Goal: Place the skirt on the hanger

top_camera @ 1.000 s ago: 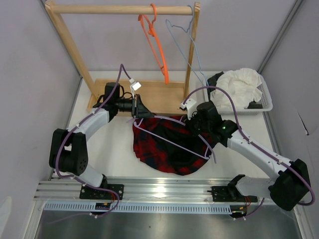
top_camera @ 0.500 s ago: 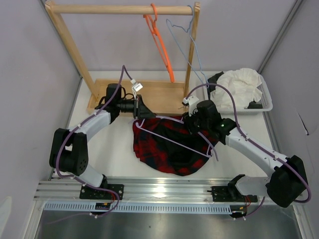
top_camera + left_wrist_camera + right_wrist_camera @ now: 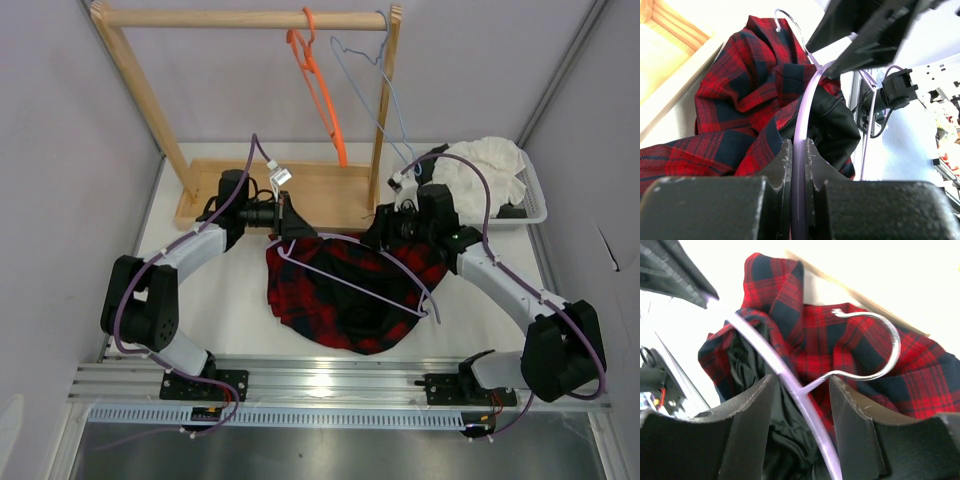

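The red and black plaid skirt (image 3: 330, 310) lies crumpled on the table between my arms. The lavender hanger (image 3: 350, 282) lies slanted across it, with its metal hook (image 3: 880, 345) over the far plaid folds. My left gripper (image 3: 293, 230) is at the skirt's far left edge. In the left wrist view it (image 3: 798, 145) is shut on the hanger's arm (image 3: 807, 95). My right gripper (image 3: 380, 232) is at the skirt's far right edge. In the right wrist view it (image 3: 801, 377) is open, its jaws on either side of the hanger (image 3: 790, 380) by the hook's neck. The skirt's black lining (image 3: 747, 365) shows beneath.
A wooden rack (image 3: 240, 18) stands at the back, its base (image 3: 320, 190) just behind both grippers. An orange hanger (image 3: 320, 90) and a pale blue hanger (image 3: 385, 100) hang on it. A white basket (image 3: 535, 200) with white fabric (image 3: 480, 170) is at the right.
My right gripper has moved back toward the rack base and turned to face left along the skirt's far edge. The left gripper has edged right with the hanger. The orange hanger has swung.
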`<state>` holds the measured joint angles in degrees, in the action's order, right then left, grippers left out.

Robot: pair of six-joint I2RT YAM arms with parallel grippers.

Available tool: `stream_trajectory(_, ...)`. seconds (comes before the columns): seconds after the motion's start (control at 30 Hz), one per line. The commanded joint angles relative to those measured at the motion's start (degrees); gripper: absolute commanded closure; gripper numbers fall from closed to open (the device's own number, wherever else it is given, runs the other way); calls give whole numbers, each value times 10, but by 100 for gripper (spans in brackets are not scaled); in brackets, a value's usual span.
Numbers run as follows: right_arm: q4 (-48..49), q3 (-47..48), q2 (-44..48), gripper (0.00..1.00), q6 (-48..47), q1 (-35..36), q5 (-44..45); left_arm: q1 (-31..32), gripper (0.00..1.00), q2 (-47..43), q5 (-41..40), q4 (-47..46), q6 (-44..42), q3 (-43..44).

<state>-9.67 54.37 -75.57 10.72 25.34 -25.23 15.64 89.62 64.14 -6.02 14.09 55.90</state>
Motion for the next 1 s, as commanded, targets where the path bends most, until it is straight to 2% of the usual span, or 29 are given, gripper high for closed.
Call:
stream_trajectory(0.0, 22, 23, -19, 46, 43, -32, -73, 1, 100, -4, 17, -47, 9, -2)
stream_trajectory(0.23, 66, -5, -16, 41, 98, -81, -162, 1, 100, -4, 15, -50, 9, -1)
stream_trajectory(0.4, 90, -5, -63, 40, 135, -97, -251, 1, 100, -7, 13, -51, 9, -1)
stream_trajectory(0.6, 113, -13, -100, 40, 141, -100, -287, 1, 100, -8, 12, -62, 17, -1)
stream_trajectory(0.87, 211, -45, -122, 39, 214, -100, -350, 1, 100, -9, 3, -66, 20, 2)
stream_trajectory(0.97, 289, -64, -136, 39, 273, -101, -385, 2, 100, -9, -2, -76, 25, -4)
